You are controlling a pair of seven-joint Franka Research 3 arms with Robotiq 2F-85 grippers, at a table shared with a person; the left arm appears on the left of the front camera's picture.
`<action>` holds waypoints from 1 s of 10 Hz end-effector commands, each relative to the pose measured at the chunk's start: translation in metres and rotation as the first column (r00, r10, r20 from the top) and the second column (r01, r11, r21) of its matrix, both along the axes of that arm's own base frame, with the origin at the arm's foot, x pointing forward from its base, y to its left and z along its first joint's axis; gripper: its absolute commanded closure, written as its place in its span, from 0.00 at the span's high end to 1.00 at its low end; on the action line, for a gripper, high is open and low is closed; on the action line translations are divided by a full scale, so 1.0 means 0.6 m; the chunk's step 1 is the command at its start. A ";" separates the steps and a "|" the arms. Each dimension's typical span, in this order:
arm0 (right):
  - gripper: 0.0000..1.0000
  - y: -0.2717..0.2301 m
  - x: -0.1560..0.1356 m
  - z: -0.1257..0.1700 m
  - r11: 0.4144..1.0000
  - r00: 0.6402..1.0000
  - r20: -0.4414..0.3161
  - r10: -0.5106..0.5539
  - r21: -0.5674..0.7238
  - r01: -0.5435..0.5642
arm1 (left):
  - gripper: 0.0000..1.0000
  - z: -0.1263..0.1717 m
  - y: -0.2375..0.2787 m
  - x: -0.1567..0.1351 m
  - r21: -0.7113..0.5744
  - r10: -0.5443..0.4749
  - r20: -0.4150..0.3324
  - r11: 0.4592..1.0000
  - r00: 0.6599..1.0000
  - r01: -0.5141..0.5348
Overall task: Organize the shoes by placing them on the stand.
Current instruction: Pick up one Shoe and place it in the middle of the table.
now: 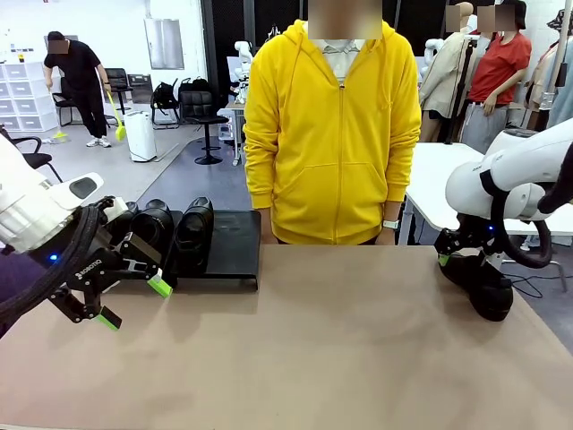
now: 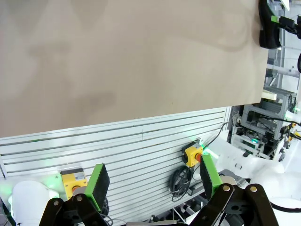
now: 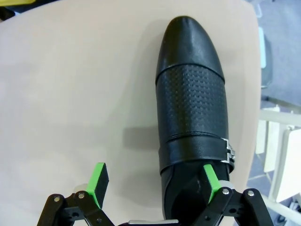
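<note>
Shoe (image 3: 193, 108) lies at the table's (image 3: 70, 94) right edge, long axis toward 12 o'clock from right tool (image 3: 153, 181), jaws wide, one finger above its opening. Left tool (image 1: 134, 300) wide, empty, by stand (image 1: 231, 242).

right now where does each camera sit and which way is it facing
Front: between the arms, facing across the table at the person; left gripper open by the stand, right arm at a shoe.
Left wrist: looks along the open left gripper over the table edge.
Right wrist: looks down along the open right gripper at the shoe.
Shared: all three show that shoe.
</note>
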State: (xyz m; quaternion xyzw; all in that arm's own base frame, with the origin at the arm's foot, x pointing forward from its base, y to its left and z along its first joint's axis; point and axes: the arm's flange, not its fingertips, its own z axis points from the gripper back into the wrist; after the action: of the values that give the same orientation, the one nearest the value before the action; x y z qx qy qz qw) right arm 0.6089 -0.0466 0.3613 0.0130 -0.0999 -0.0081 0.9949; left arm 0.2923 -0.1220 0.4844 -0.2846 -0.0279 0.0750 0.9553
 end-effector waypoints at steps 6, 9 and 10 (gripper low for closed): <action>0.00 -0.001 0.025 -0.008 0.999 0.994 -0.101 -0.031 -0.016 0.030 | 1.00 0.001 0.001 0.000 0.003 0.002 -0.004 1.000 1.000 -0.002; 0.00 -0.001 0.021 -0.007 0.998 0.987 -0.148 -0.056 -0.033 0.052 | 1.00 0.001 0.001 0.000 0.003 0.002 -0.004 1.000 1.000 -0.002; 0.00 -0.002 0.022 -0.007 0.998 0.986 -0.157 -0.053 -0.028 0.049 | 1.00 0.001 0.001 0.000 0.003 0.002 -0.004 1.000 1.000 -0.002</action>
State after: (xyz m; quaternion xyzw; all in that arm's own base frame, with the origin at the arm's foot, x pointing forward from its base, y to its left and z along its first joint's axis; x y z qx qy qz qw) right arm 0.6134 -0.0493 0.3515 0.0202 -0.0331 -0.0244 0.9989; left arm 0.2923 -0.1220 0.4844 -0.2846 -0.0277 0.0749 0.9553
